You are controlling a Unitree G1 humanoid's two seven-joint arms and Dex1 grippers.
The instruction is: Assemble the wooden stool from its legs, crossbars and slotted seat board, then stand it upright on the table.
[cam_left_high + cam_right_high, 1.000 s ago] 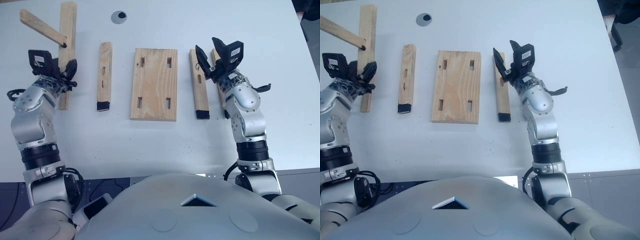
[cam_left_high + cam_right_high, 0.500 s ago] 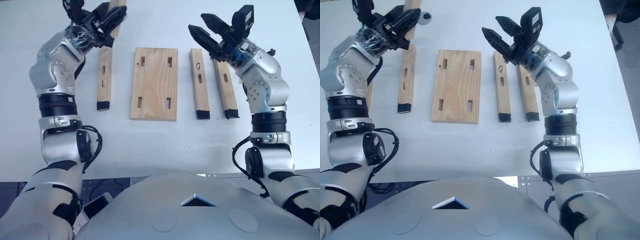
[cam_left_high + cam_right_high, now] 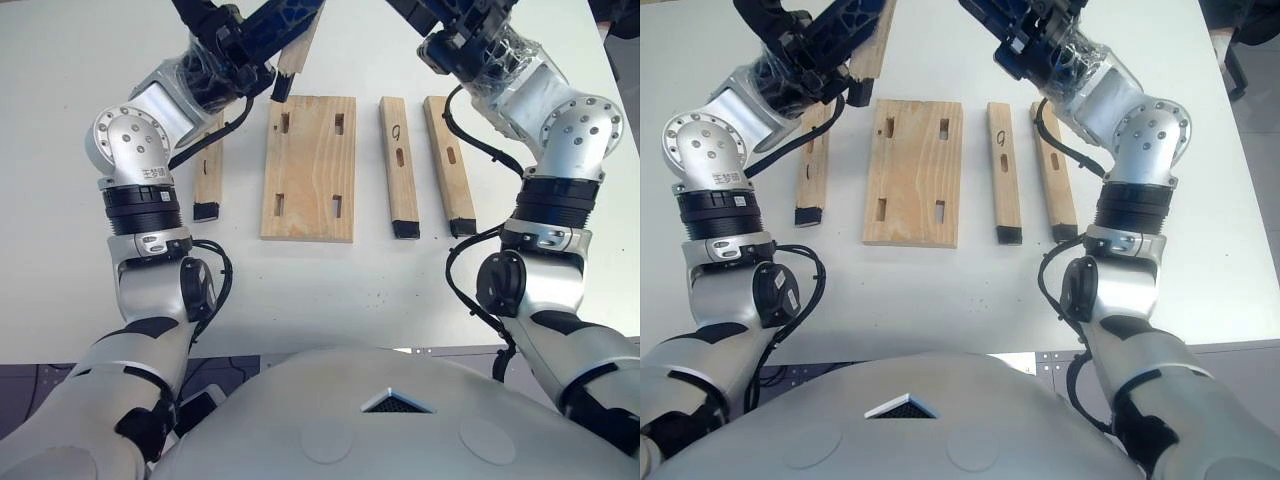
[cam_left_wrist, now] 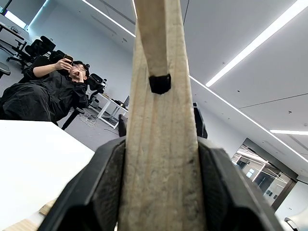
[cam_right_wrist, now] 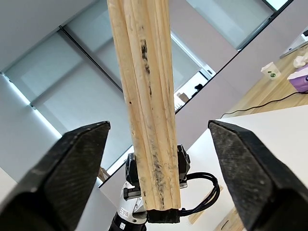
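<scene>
My left gripper [image 4: 161, 163] is shut on a wooden leg [image 3: 298, 48] with a crossbar [image 4: 155, 33] plugged into its slot. It holds that leg raised above the far edge of the slotted seat board [image 3: 308, 168], black foot end down. My right gripper [image 5: 161, 159] is open, its fingers [image 5: 72, 168] spread wide on either side of the raised piece, touching nothing. One leg [image 3: 208, 170] lies left of the board, partly behind my left arm. Two more legs [image 3: 398, 165] [image 3: 447, 165] lie right of it.
The white table [image 3: 330, 290] has bare room between the board and its near edge. Its right edge [image 3: 1240, 150] runs close past the right arm.
My left gripper has lifted the leg with its crossbar off the table's left side and carried it over the board. My right gripper rose from the right-hand legs and came up around it.
</scene>
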